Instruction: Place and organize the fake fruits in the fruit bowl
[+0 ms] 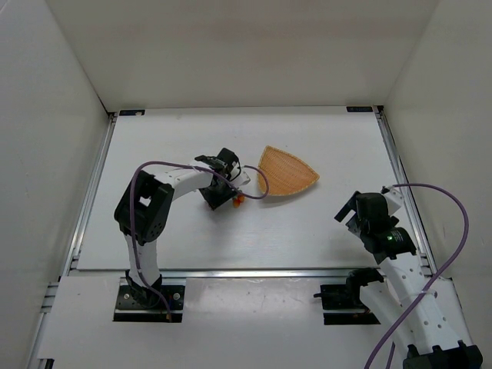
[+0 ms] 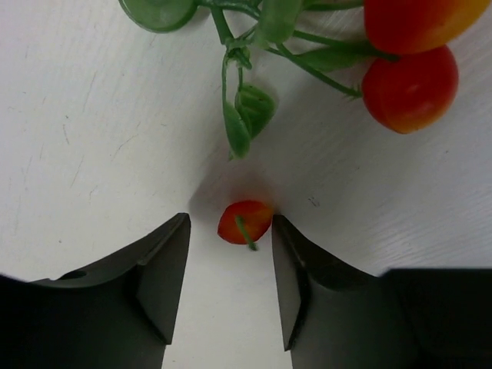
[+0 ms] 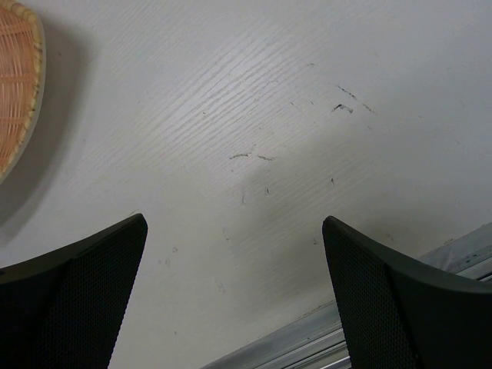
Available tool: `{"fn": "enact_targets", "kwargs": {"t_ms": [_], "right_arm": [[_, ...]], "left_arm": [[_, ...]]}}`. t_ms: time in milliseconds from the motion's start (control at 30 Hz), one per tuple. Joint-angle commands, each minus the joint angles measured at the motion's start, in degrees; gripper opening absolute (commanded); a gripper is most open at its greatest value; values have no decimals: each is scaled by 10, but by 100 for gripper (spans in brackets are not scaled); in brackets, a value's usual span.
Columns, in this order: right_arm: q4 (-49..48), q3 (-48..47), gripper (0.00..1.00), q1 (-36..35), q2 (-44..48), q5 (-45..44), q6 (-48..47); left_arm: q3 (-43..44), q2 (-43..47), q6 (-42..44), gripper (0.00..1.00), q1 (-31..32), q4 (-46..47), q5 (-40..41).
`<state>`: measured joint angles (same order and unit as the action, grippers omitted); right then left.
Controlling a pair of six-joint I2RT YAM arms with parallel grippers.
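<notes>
In the left wrist view a tiny red berry (image 2: 244,221) with a short green stem lies on the white table between my left gripper's (image 2: 231,223) open fingertips, close to the right finger. Beyond it lies a sprig with green leaves (image 2: 250,111) and two larger red-orange fruits (image 2: 410,88). From above, the left gripper (image 1: 229,194) points down at the fruits (image 1: 240,201), just left of the tan woven fruit bowl (image 1: 286,171), which looks empty. My right gripper (image 1: 355,212) is open and empty to the bowl's right; its view shows the bowl's rim (image 3: 31,100) at far left.
White walls enclose the table on three sides. A metal rail (image 3: 369,342) runs along the table's edge near the right gripper. The left arm's purple cable (image 1: 254,184) loops over to the bowl's left edge.
</notes>
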<state>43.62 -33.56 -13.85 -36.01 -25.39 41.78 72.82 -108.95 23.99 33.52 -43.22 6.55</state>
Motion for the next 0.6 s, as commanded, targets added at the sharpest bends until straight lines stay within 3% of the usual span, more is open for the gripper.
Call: {"fn": "enact_targets", "kwargs": {"t_ms": [0, 200, 400, 567], "right_arm": [[2, -23, 99, 0, 0, -13, -6], [2, -23, 99, 0, 0, -13, -6], [8, -23, 99, 0, 0, -13, -6], [8, -28, 99, 0, 0, -8, -6]], "left_arm": [[18, -1, -10, 56, 2, 3, -11], [12, -7, -21, 32, 2, 3, -11], [24, 34, -37, 27, 8, -11, 17], [102, 78, -36, 26, 60, -39, 70]]}}
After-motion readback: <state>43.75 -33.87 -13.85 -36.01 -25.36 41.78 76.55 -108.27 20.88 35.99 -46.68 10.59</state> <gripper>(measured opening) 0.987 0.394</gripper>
